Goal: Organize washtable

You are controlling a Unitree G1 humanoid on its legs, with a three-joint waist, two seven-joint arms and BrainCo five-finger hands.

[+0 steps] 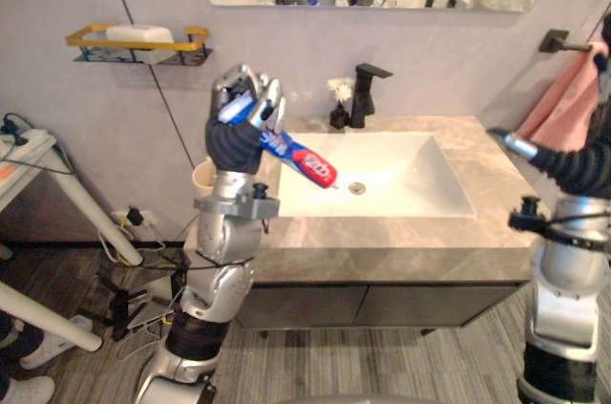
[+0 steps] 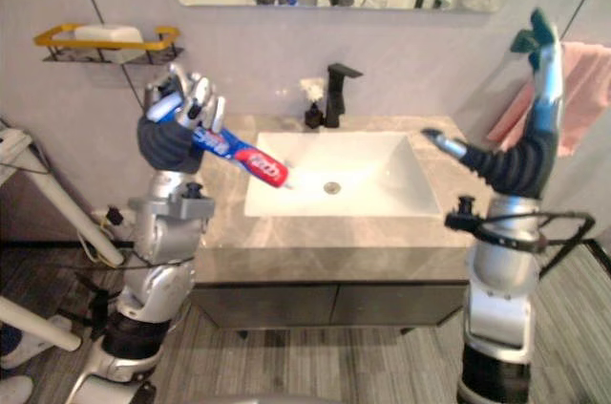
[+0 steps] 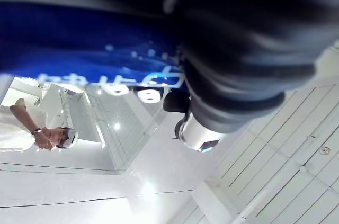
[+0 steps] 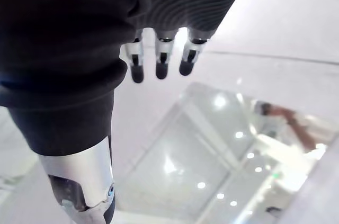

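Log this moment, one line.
left hand: shut on toothpaste tube, raised at counter left side | tube: slants toward sink | right hand: open, raised by pink towel

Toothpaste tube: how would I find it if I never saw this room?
Find the white sink. At its left edge, the left robot hand holds up the toothpaste tube. It is blue and red and slanted; the tap nearby is black.

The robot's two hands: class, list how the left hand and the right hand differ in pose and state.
The left hand grips a toothpaste tube; the right hand holds nothing. The left hand's fingers are curled; the right hand's are straight, pointing up. The left hand is at the left end of the counter; the right hand near the pink towel. Both are raised above it.
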